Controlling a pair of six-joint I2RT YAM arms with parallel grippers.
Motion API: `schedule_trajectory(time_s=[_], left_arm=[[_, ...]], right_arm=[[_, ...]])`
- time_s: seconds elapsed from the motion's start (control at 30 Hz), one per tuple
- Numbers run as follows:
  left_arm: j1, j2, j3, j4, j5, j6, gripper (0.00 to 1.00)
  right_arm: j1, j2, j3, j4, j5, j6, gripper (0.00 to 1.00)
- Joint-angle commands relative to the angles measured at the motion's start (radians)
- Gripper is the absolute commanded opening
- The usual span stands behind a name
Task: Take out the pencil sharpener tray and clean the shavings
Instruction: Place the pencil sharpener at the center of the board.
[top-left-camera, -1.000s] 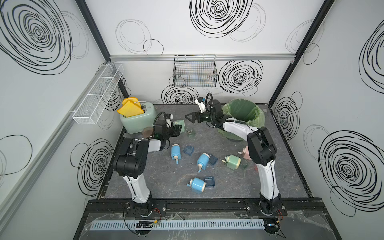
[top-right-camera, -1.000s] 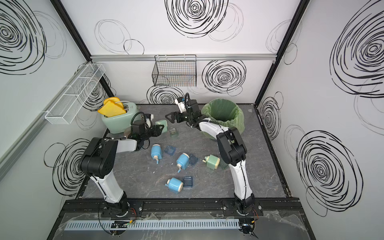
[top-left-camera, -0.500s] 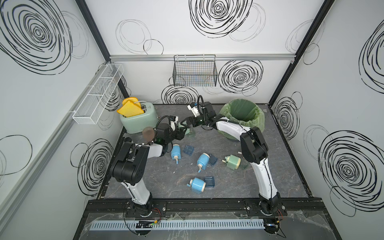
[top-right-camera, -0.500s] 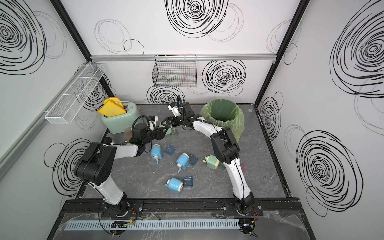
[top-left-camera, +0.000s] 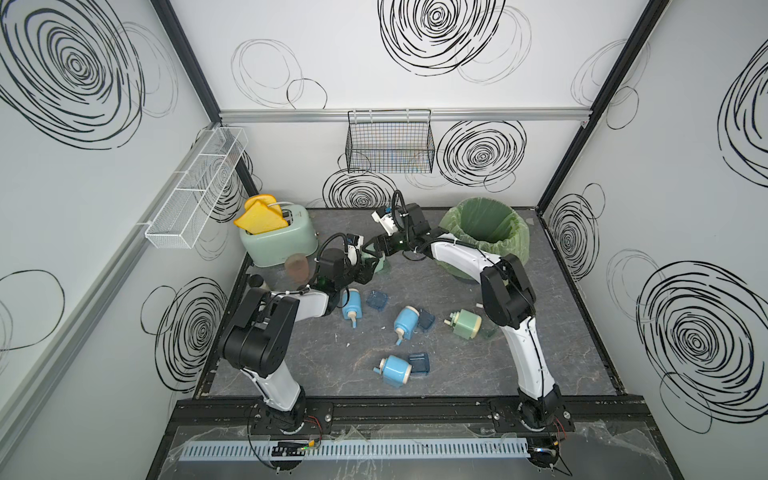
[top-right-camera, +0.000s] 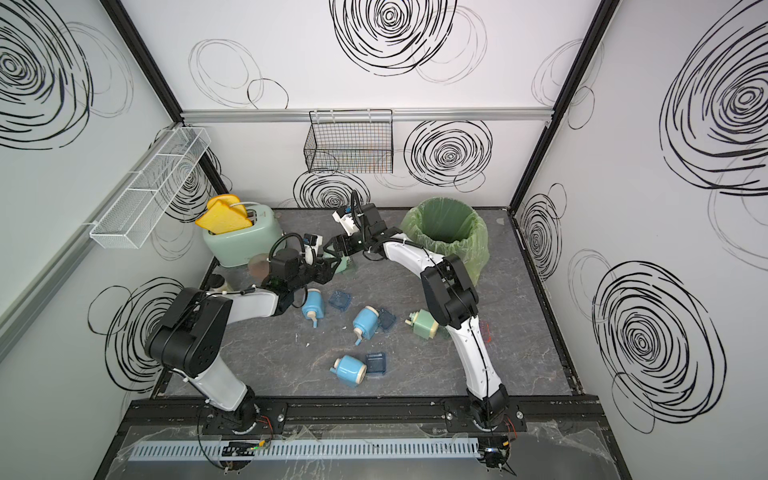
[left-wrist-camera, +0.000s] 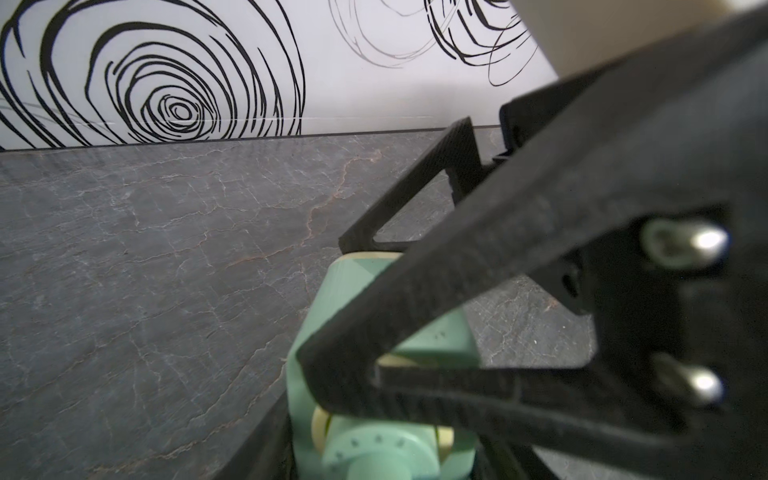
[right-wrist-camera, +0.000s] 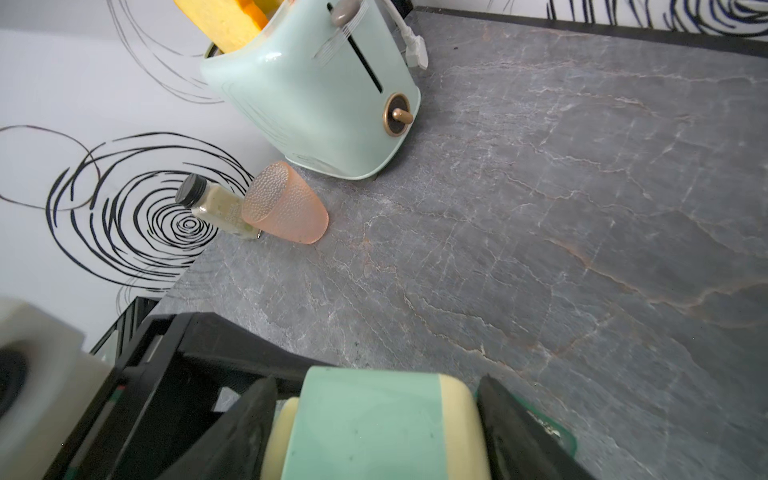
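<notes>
A: How are the end effectors found?

B: The sharpener (right-wrist-camera: 365, 432) is clenched in the left end effector (left-wrist-camera: 324, 299). The right end effector (right-wrist-camera: 376, 384) is set around the same body, one jaw at each side. Whether it is pressed on cannot be told.

A: Where is the sharpener held?

B: Toward the back of the table (right-wrist-camera: 540, 208), between the toaster (top-left-camera: 286, 245) and the bin (top-left-camera: 517, 239).

A: And the tray?

B: A see-through green edge (right-wrist-camera: 559, 434) is seen just past one right jaw. It is judged to be the tray, already out and lying on the table.

A: How is the step best done?

B: The body should be held firm by the left, and the tray alone, not the shell, should be gripped by the right. The tray should be lifted from the table and carried level, so that no shavings are spilled. It should be tipped only once it is over the bin.
</notes>
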Motion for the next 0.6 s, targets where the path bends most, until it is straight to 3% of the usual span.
schedule_trajectory(time_s=[0.0, 0.1, 0.13, 0.2, 0.3, 0.57], left_arm=[[-0.015, -0.054, 0.01, 0.121, -0.014, 0.039, 0.25], [-0.026, -0.059, 0.01, 0.115, -0.042, 0.052, 0.25], [-0.028, -0.06, 0.01, 0.11, -0.052, 0.056, 0.25], [-0.034, -0.066, 0.004, 0.113, -0.075, 0.063, 0.25], [-0.04, -0.075, -0.007, 0.121, -0.106, 0.065, 0.25], [-0.06, -0.1, -0.022, 0.137, -0.138, 0.073, 0.25]], right_arm=[[0.006, -0.012, -0.009, -0.07, -0.04, -0.023, 0.66], [0.006, -0.018, -0.001, -0.117, -0.051, -0.042, 0.65], [0.004, -0.02, 0.004, -0.138, -0.045, -0.051, 0.68], [0.0, -0.032, 0.002, -0.179, -0.02, -0.076, 0.82], [-0.012, -0.052, -0.023, -0.204, 0.005, -0.101, 0.87], [-0.038, -0.03, 0.01, -0.294, -0.077, -0.165, 0.82]])
